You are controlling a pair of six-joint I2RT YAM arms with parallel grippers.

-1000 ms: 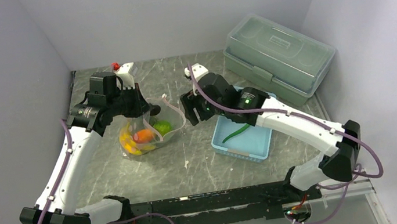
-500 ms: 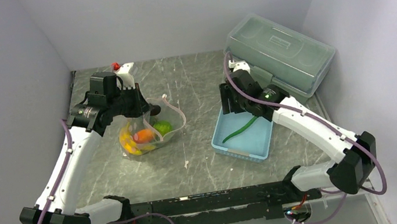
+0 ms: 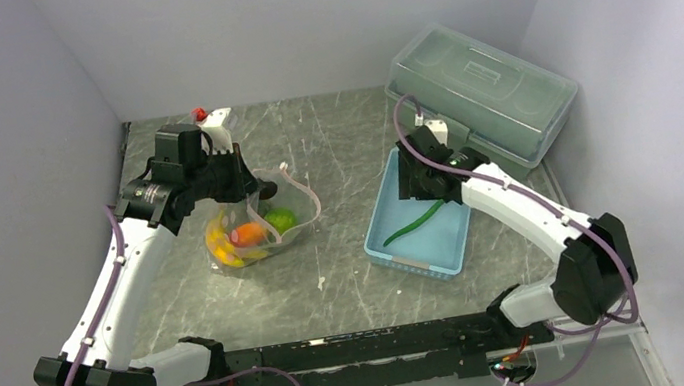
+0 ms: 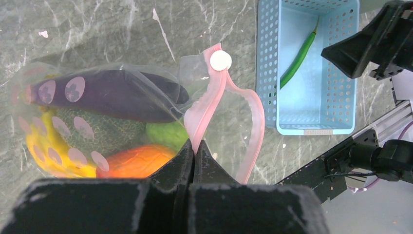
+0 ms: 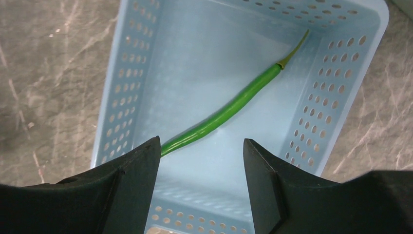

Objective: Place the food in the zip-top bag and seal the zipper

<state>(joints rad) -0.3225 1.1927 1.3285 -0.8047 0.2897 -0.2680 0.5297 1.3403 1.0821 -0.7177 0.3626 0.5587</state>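
While the left gripper (image 4: 194, 146) pinches the zipper (image 4: 216, 92), the right gripper (image 5: 202, 146) gapes over the green vegetable (image 5: 234, 107) in the basket (image 5: 114, 97).

Top high, wide; wrists close, downward; share basket (image 3: 423, 244) (image 4: 268, 73) (image 5: 117, 97).

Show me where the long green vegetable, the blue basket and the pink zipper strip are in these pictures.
long green vegetable (image 5: 228, 110), right wrist view, middle of its body
blue basket (image 5: 336, 87), right wrist view, its right wall with holes
pink zipper strip (image 4: 202, 114), left wrist view, middle of the upright stretch
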